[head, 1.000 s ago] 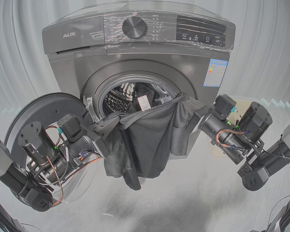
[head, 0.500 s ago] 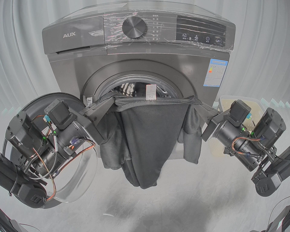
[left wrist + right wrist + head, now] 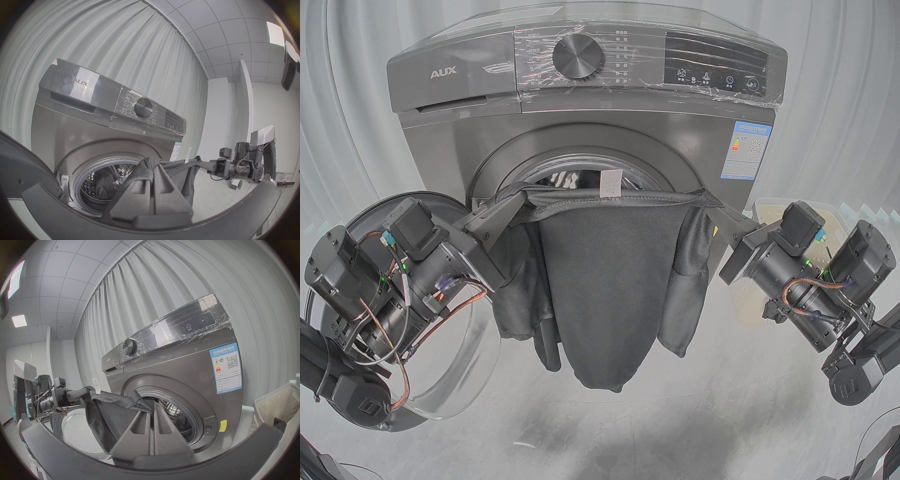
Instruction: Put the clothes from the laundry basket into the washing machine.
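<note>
A dark grey garment (image 3: 609,281) hangs stretched in front of the washing machine's (image 3: 581,94) round opening (image 3: 575,178), held by its top hem between both grippers. My left gripper (image 3: 515,199) is shut on the hem's left end, also seen as the left gripper (image 3: 153,167) pinching bunched cloth (image 3: 150,162). My right gripper (image 3: 709,206) is shut on the right end; the right gripper (image 3: 151,408) grips cloth (image 3: 118,412) there too. A white tag (image 3: 610,182) sticks up from the hem's middle. The garment's lower part dangles above the floor.
The machine's door (image 3: 394,300) stands swung open at the left, behind my left arm. A pale laundry basket (image 3: 794,215) sits on the floor right of the machine, also seen as the basket (image 3: 278,405). Dark clothes lie inside the drum (image 3: 103,184). Grey floor spreads in front.
Both grippers have moved apart, the left one also upward, pulling the garment's hem taut and lifting it out of the drum opening; the cloth now hangs flat before the opening instead of drooping into it.
</note>
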Motion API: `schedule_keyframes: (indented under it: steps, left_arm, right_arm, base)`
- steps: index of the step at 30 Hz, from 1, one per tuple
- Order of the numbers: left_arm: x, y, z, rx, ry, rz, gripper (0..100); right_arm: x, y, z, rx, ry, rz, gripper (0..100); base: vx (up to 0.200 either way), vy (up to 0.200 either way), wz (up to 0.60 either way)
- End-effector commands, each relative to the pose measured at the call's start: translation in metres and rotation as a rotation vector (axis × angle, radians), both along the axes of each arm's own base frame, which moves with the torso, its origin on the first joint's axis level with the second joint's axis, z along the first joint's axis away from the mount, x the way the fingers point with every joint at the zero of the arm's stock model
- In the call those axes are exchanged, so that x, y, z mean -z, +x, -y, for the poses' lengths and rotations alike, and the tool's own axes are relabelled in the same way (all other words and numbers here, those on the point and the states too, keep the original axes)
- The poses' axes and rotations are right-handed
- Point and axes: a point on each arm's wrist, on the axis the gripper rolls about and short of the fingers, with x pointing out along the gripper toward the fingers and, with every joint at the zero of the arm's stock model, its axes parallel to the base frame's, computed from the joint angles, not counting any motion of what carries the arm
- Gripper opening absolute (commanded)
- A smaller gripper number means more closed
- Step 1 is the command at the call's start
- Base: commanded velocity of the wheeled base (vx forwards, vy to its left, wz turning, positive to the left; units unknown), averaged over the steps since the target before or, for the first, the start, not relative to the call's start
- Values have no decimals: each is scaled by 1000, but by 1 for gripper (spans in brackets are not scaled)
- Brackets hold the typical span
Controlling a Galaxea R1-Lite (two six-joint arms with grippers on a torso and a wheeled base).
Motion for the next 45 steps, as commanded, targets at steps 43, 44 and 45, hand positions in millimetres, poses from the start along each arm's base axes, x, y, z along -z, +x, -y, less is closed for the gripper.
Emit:
schedule_keyframes:
  steps: [43,44,45]
  left_arm:
    - [-15,7,-8,-48,-21,63,0]
    - [-13,7,-8,-46,-17,58,0]
    - [-12,7,-7,-44,-15,50,0]
  right_arm:
    - [-24,2,0,23,75,66,0]
    - [-22,2,0,23,69,59,0]
    - [-20,2,0,23,66,54,0]
  base:
    - [0,0,0]
    - [0,0,0]
    - [0,0,0]
